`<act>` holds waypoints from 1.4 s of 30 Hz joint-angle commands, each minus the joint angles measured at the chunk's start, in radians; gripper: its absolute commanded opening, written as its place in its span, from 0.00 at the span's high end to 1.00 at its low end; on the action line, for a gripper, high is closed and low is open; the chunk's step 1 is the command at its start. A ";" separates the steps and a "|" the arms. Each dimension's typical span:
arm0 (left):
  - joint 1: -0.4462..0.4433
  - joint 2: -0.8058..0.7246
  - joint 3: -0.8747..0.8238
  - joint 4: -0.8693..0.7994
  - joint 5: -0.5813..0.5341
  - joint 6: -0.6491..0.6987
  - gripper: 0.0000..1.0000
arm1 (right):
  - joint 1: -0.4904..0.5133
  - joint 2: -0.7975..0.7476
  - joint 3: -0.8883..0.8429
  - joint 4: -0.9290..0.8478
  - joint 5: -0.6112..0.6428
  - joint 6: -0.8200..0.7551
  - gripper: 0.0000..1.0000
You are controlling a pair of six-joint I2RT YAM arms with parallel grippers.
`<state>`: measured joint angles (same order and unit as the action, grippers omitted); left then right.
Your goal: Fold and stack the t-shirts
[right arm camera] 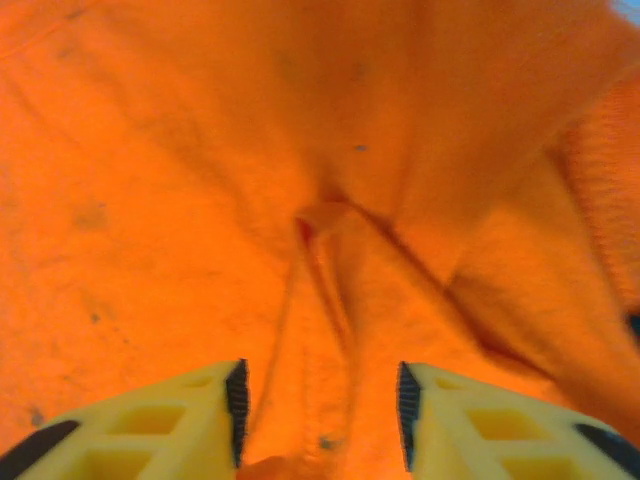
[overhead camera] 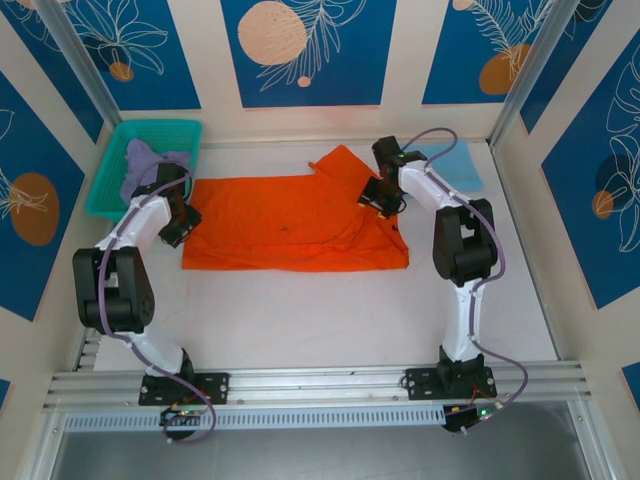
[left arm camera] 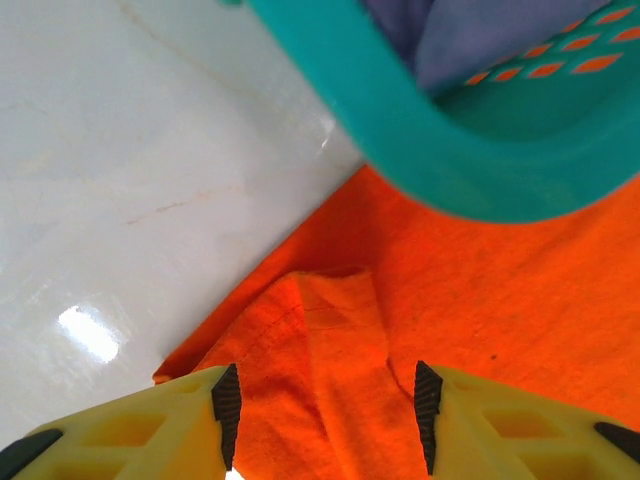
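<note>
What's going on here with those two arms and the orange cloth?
A robot is handling an orange t-shirt spread on the white table. The left gripper is at its left edge, the right gripper over its right part, each with jaws apart above the cloth. A light blue shirt lies back right; a lavender one sits in the teal basket back left.

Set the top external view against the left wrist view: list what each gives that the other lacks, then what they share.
Top external: the light blue t-shirt at far right, and the right gripper over the orange t-shirt. Left wrist: a bunched orange fold below the open left gripper, close up. Both: the orange t-shirt, teal basket and lavender t-shirt.
</note>
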<state>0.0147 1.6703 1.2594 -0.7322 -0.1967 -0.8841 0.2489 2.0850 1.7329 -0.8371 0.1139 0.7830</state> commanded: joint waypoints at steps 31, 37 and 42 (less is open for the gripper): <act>-0.179 0.002 -0.392 0.239 -0.073 0.039 0.48 | -0.009 -0.440 -0.868 0.358 -0.082 0.179 0.53; -0.178 -0.099 -0.492 0.228 -0.056 0.046 0.49 | -0.014 -0.564 -0.976 0.327 -0.086 0.201 0.53; -0.178 -0.251 -0.587 0.199 -0.028 0.050 0.47 | -0.023 -0.735 -1.108 0.306 -0.082 0.232 0.52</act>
<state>-0.1787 1.4826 0.7261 -0.4473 -0.2325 -0.8536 0.2375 1.4170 0.6788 -0.4583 0.0006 0.9787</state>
